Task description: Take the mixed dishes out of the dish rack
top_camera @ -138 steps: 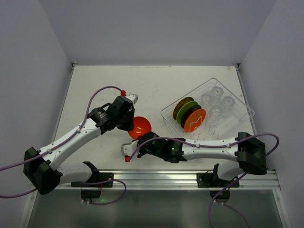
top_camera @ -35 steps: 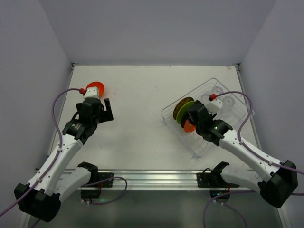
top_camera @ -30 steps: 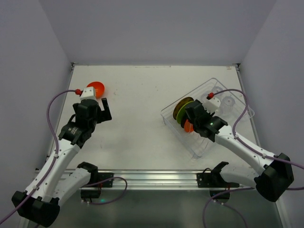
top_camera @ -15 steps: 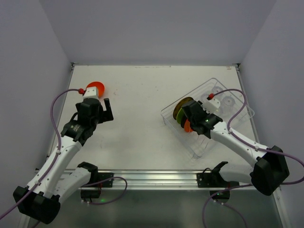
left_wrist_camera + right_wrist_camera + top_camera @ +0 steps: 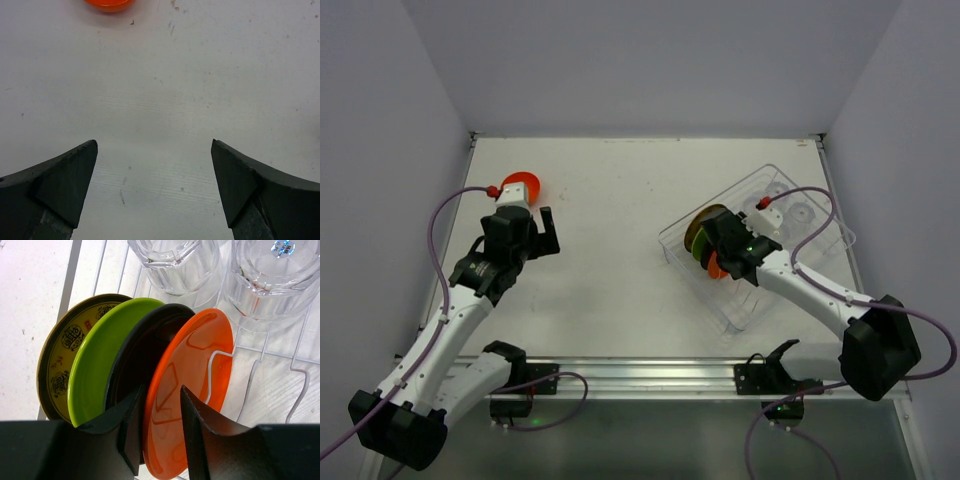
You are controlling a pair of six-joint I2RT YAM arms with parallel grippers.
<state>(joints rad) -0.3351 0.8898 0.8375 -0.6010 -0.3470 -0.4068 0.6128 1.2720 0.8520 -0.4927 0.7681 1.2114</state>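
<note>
**Left gripper (image 5: 154,150) spread wide, right gripper (image 5: 161,405) nearly closed**

The left arm (image 5: 445,320) reaches forward along the left side, its wrist angled downward and its fingers far apart. The right arm (image 5: 815,292) stretches forward and inward with the wrist tipped down. Its fingers stand a narrow gap apart, and whether they pinch cannot be told.

A flat white desk (image 5: 620,200) filled the middle of the overhead view, boxed in by plain pale grey walls (image 5: 650,60) at 9, 12 and 3 o'clock. A silver metal rail (image 5: 650,372) ran along its 6 o'clock edge, with a dark greenish strip (image 5: 650,440) just below it. Seen close in the left wrist view, the desk's surface carried a few small dark specks (image 5: 131,22) and faint scuffs.
</note>
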